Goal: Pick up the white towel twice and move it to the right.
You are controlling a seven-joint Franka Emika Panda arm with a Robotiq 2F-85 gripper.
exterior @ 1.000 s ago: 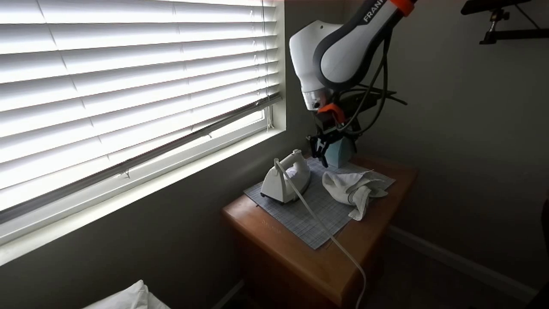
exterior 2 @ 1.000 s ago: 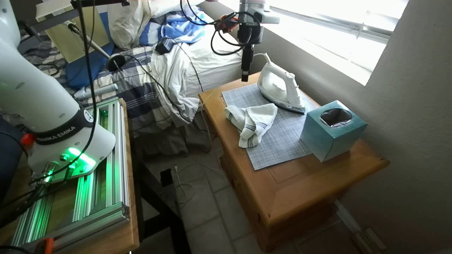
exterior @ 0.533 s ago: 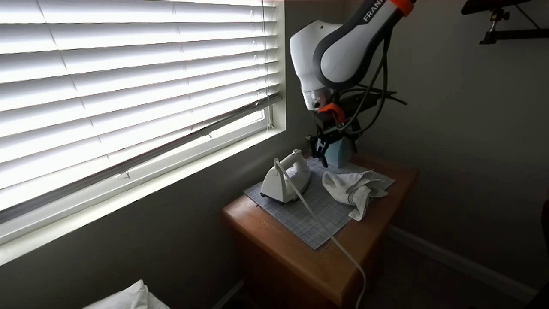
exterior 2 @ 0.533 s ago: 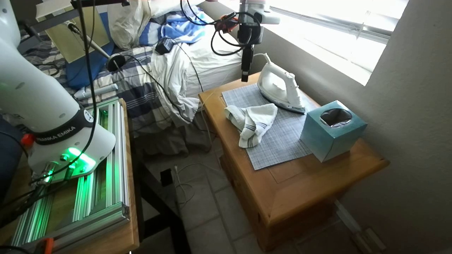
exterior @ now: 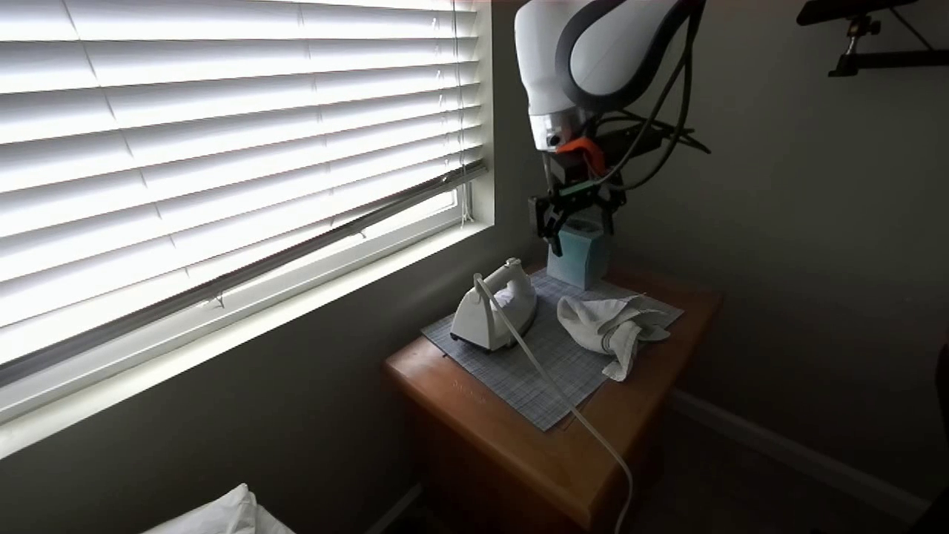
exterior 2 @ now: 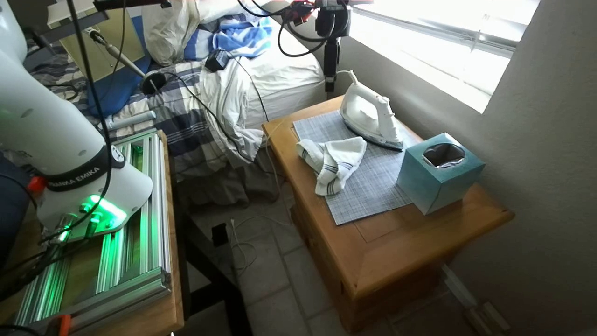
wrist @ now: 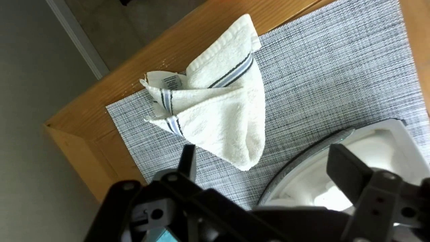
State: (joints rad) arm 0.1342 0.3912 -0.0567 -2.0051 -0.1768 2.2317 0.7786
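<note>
The white towel with dark and blue stripes lies crumpled on the grey woven mat, near the table edge. It shows in both exterior views (exterior: 604, 326) (exterior 2: 343, 156) and in the wrist view (wrist: 225, 117). My gripper is open and empty in the wrist view (wrist: 262, 149), its fingers wide apart. The towel lies beyond the fingertips there, and the right finger overlaps the iron in the picture. In both exterior views the gripper (exterior: 583, 237) (exterior 2: 330, 86) hangs well above the table, apart from the towel.
A white iron (exterior: 482, 315) (exterior 2: 366, 112) (wrist: 383, 144) stands on the mat (exterior 2: 373, 196) beside the towel, its cord running over the table edge. A teal tissue box (exterior 2: 433, 182) (exterior: 571, 259) stands at the mat's end. A window (exterior: 296, 259) and wall adjoin the wooden table (exterior 2: 401, 252).
My arm and gripper have risen, away from the table, with a slight sideways shift. The towel, iron and tissue box have not moved.
</note>
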